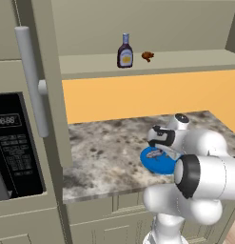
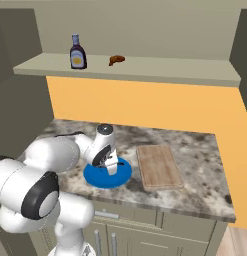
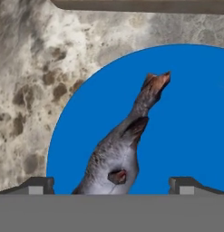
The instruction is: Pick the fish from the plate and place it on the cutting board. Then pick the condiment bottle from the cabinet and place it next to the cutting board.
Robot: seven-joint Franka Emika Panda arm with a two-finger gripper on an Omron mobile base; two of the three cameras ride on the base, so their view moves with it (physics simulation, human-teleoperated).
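The silver-grey fish (image 3: pixel 122 149) lies on the blue plate (image 3: pixel 190 113), tail pointing away from the hand. My gripper (image 3: pixel 112 186) hangs just above it, open, with one fingertip (image 3: pixel 38 186) on each side of the fish's body and nothing held. From the base, the gripper (image 2: pixel 112 168) is low over the plate (image 2: pixel 97 179), which sits near the counter's front. The wooden cutting board (image 2: pixel 158 166) lies just right of the plate. On the cabinet (image 2: pixel 185 70) shelf, at the left, stands the dark condiment bottle (image 2: pixel 77 52).
A small brown lump (image 2: pixel 116 60) sits on the shelf right of the bottle. An orange wall panel (image 2: pixel 145 105) backs the speckled counter (image 2: pixel 205 160). A tall unit with a grey bar handle (image 1: pixel 31 76) and a microwave (image 1: pixel 14 143) stand at the left.
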